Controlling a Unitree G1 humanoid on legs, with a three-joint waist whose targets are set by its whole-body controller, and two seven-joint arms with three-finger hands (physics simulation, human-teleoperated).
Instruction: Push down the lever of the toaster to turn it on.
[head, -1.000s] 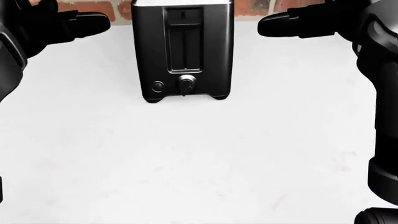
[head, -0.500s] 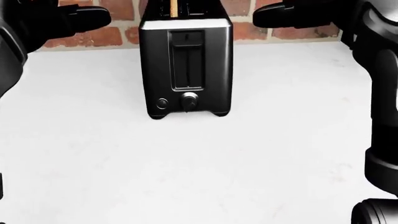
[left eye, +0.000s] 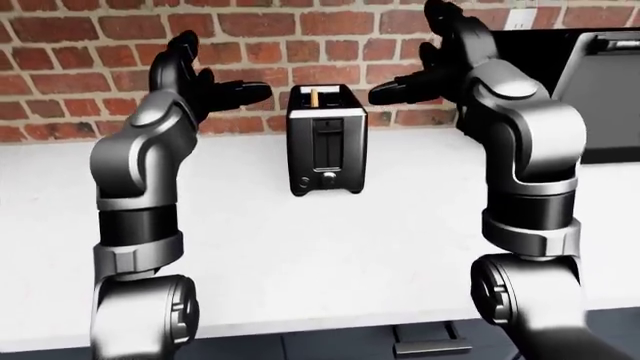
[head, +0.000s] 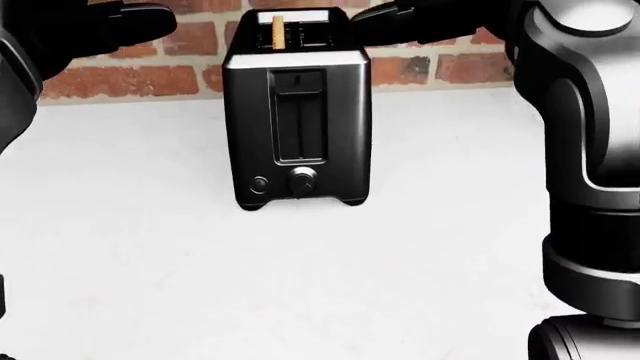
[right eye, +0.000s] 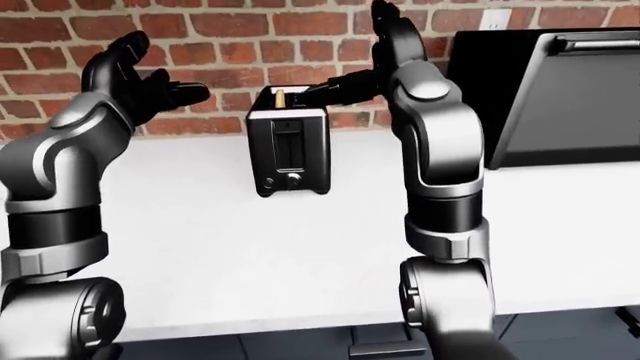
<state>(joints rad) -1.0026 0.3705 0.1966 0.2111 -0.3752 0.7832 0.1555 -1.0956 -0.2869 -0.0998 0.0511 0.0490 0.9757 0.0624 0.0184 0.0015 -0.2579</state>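
Note:
A black toaster (head: 297, 112) stands on the white counter (head: 150, 247) against the brick wall, with a slice of bread (head: 278, 31) sticking out of its slot. Its lever (head: 300, 81) sits at the top of the vertical track, above a knob (head: 302, 178) and a small button (head: 260, 183). My left hand (left eye: 215, 71) is raised and open, up and to the left of the toaster and apart from it. My right hand (left eye: 415, 56) is open too, its fingertips (head: 375, 19) just right of the toaster's top and touching nothing.
A large black appliance (left eye: 600, 90) stands on the counter to the right of the toaster, behind my right arm. A wall outlet (left eye: 517, 19) is above it. The counter's near edge (left eye: 300, 322) runs along the bottom of the left-eye view.
The camera has moved, so the toaster sits lower in the head view with its top and the bread showing. My right hand has shifted left toward the toaster's top.

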